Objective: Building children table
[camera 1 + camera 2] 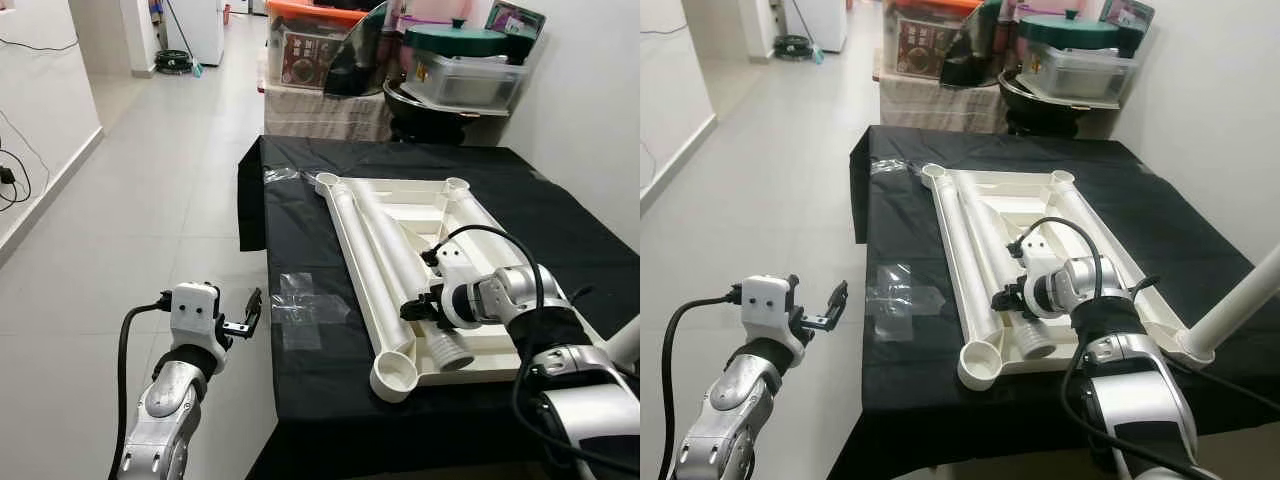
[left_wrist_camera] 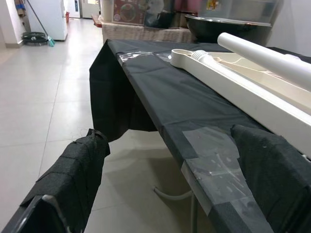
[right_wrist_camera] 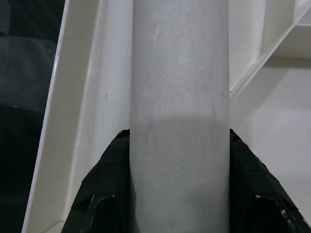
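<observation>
A white children's table top (image 1: 345, 235) lies upside down on a black cloth (image 1: 300, 230), with round leg sockets (image 1: 395, 375) at its corners. A white table leg (image 1: 385, 240) rests lengthwise on it, its ribbed end (image 1: 450, 350) toward me. My right gripper (image 1: 420, 312) is shut on this leg near that end; in the right wrist view the leg (image 3: 180, 97) runs between both black fingers (image 3: 104, 184). Another white leg (image 1: 1230, 305) rises from the near right corner. My left gripper (image 1: 250, 315) hovers open over the floor, just off the table's left edge.
Patches of clear tape (image 1: 300, 305) lie on the cloth near the left edge. Storage boxes (image 1: 305, 45) and a lidded pot (image 1: 460, 65) are stacked behind the table. Tiled floor (image 1: 150, 200) stretches away on the left toward a white wall.
</observation>
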Robot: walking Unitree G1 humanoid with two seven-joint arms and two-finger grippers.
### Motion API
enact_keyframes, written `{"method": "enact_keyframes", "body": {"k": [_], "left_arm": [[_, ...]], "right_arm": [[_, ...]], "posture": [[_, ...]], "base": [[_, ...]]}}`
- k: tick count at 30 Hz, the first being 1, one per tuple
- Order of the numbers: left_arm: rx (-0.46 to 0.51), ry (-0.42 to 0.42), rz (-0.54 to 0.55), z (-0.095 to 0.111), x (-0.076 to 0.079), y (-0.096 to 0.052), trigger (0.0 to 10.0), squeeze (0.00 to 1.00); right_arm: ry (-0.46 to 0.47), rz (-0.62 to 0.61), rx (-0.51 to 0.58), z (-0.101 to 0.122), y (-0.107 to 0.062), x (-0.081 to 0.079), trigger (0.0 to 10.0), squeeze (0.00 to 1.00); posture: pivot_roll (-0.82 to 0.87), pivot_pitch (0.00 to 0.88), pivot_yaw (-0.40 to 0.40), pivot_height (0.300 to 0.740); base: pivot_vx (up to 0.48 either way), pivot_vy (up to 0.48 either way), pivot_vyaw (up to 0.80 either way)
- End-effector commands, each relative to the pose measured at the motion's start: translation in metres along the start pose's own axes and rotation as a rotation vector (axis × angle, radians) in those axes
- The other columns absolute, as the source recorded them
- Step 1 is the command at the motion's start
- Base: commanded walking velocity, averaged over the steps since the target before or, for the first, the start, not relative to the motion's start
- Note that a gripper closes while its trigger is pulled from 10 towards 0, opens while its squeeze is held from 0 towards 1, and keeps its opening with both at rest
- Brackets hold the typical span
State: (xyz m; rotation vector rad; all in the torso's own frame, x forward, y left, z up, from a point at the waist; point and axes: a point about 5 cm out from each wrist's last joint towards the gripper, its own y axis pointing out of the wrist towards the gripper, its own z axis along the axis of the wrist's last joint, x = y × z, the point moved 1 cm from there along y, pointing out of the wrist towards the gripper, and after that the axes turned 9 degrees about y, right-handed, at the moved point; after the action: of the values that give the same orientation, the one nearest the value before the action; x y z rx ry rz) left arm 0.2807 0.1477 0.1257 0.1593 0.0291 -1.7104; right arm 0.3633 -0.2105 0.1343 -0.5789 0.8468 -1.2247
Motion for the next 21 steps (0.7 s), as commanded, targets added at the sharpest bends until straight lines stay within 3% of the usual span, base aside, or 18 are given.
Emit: {"method": "enact_keyframes", "body": {"k": [1, 7, 8, 13, 15, 16, 19, 21], "left_arm": [[-0.018, 0.009, -0.006, -0.004, 0.002, 0.0, 10.0, 0.0], [-0.02, 0.013, -0.001, -0.005, 0.0, 0.0, 10.0, 0.0], [-0.021, 0.016, 0.001, -0.005, 0.0, 0.001, 10.0, 0.0], [-0.02, 0.019, 0.0, -0.005, 0.0, 0.001, 10.0, 0.0], [-0.016, 0.02, 0.0, -0.003, -0.001, 0.002, 10.0, 0.0], [-0.016, 0.02, 0.0, -0.003, -0.001, 0.002, 10.0, 0.0], [0.0, -0.014, -0.017, 0.001, 0.0, 0.004, 10.0, 0.0], [0.007, -0.029, -0.025, 0.002, 0.001, 0.004, 10.0, 0.0]], "right_arm": [[0.022, -0.008, -0.031, -0.01, 0.006, 0.005, 0.0, 0.0], [0.031, -0.008, -0.016, -0.008, 0.005, 0.007, 0.0, 0.0], [0.047, 0.022, 0.045, 0.002, 0.002, 0.004, 0.0, 0.0], [0.06, 0.095, 0.138, 0.021, -0.006, -0.008, 0.0, 0.0], [0.051, 0.268, 0.314, 0.059, -0.029, -0.038, 0.0, 0.0], [0.051, 0.268, 0.314, 0.059, -0.029, -0.038, 0.0, 0.0], [0.019, 0.498, 0.54, 0.096, -0.067, -0.077, 0.0, 0.0], [0.014, 0.537, 0.585, 0.101, -0.074, -0.084, 0.0, 0.0]], "posture": [[0.06, 0.0, -0.142, 0.74], [0.06, 0.0, -0.142, 0.74], [0.07, 0.0, -0.138, 0.74], [0.07, 0.0, -0.135, 0.74], [0.07, 0.0, -0.132, 0.74], [0.07, 0.0, -0.132, 0.74], [0.07, 0.0, -0.124, 0.74], [0.07, 0.0, -0.124, 0.74]], "base": [[0.0, 0.0, 0.0], [0.0, 0.0, 0.0], [0.0, 0.0, 0.0], [0.0, 0.0, 0.0], [0.0, 0.0, 0.0], [0.0, 0.0, 0.0], [0.0, 0.0, 0.0], [0.0, 0.0, 0.0]]}}
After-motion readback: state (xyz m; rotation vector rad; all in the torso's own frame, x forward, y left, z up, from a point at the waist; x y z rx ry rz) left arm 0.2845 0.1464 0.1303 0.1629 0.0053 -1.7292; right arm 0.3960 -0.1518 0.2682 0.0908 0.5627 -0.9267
